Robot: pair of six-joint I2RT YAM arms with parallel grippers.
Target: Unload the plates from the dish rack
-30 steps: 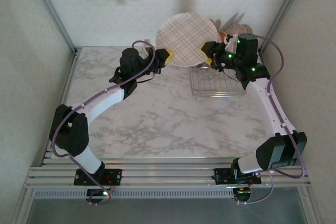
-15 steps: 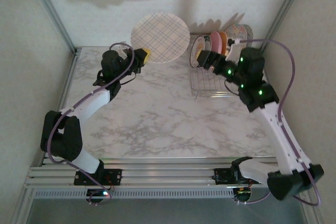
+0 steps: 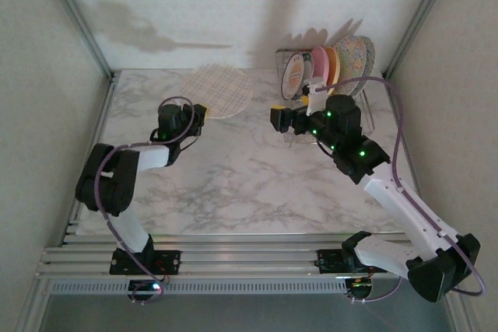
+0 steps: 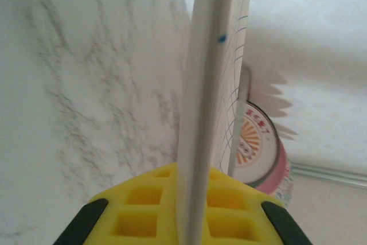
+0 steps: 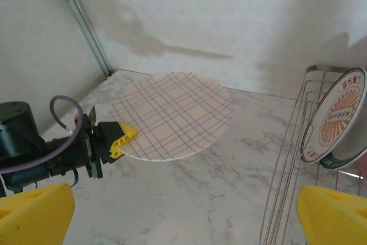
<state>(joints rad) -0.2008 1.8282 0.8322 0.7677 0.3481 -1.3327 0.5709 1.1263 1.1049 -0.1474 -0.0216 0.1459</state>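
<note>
We judge the step in hand to be setting down one unloaded plate: the left claw [image 3: 201, 112] is clamped on the near rim of the plaid plate [image 3: 222, 91], its yellow pads pinching the edge, and holds it over the desk [image 3: 249, 184] at about 11 o'clock, well apart from the dish rack [image 5: 321, 67] at 1 o'clock. The plaid plate lies close to flat, patterned face up. Being round it has no true long axis, but the line from the gripped rim to the free rim runs from about 7 o'clock out to 1 o'clock in the overhead view. From the right wrist view its shadow falls on the wall behind it, so we think it hangs a little above the marble, though we cannot tell for sure. The next move, as we read it, calls for lowering it level until it rests on the desk, then opening the pads and backing out toward 7 o'clock without dragging the rim. The right claw [image 3: 278, 119] is spread wide and holds nothing, hovering just at the 8 o'clock side of the rack. In the rack the white plate with the orange emblem [image 5: 338, 113], the pink plate [image 3: 318, 64], the orange-yellow plate [image 3: 331, 64] and the floral plate [image 3: 352, 56] stand on edge, faces toward 9 o'clock, so most of the unloading is not yet done.
</note>
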